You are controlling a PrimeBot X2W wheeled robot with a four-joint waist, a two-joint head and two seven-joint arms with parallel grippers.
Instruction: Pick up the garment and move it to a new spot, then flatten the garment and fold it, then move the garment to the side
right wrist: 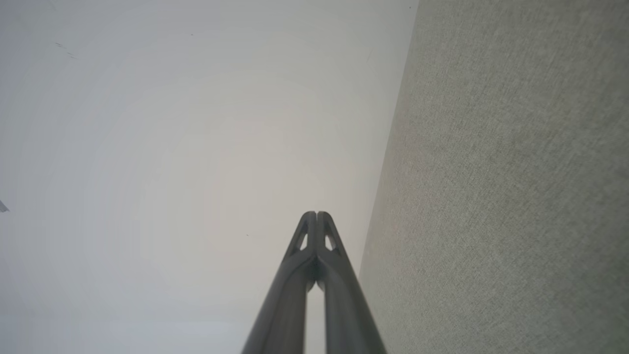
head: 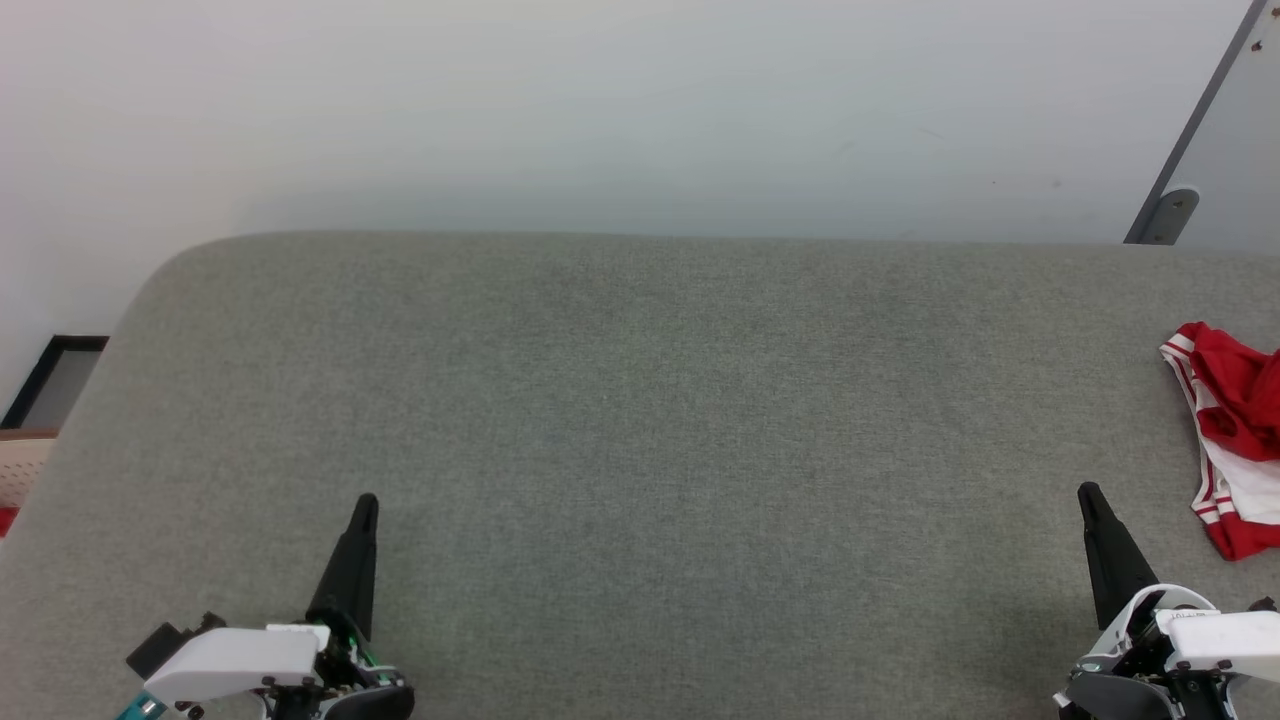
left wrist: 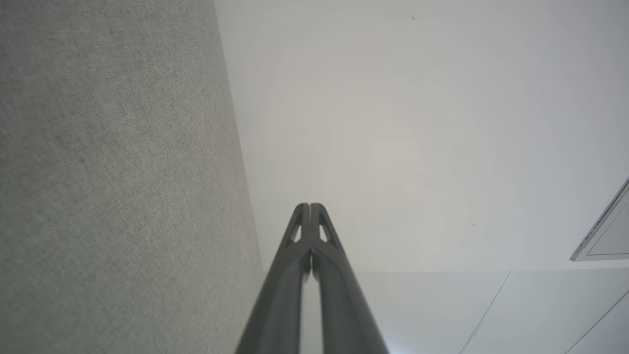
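Observation:
The garment [head: 1235,440], a crumpled red shirt with white parts and red-and-white striped trim, lies at the right edge of the head view on the grey fabric surface [head: 640,420], partly cut off by the frame. My right gripper [head: 1090,495] rests at the lower right, shut and empty, a short way left of and below the garment. At the lower left, far from the garment, my left gripper [head: 366,503] is shut and holds nothing. In each wrist view the own gripper's fingertips meet: left gripper [left wrist: 309,206], right gripper [right wrist: 316,214].
A pale wall [head: 600,110] rises behind the grey surface. A grey panel with a bracket [head: 1210,130] leans at the upper right. Off the left edge sit a dark frame [head: 55,375] and a corner of a beige lattice basket [head: 20,465].

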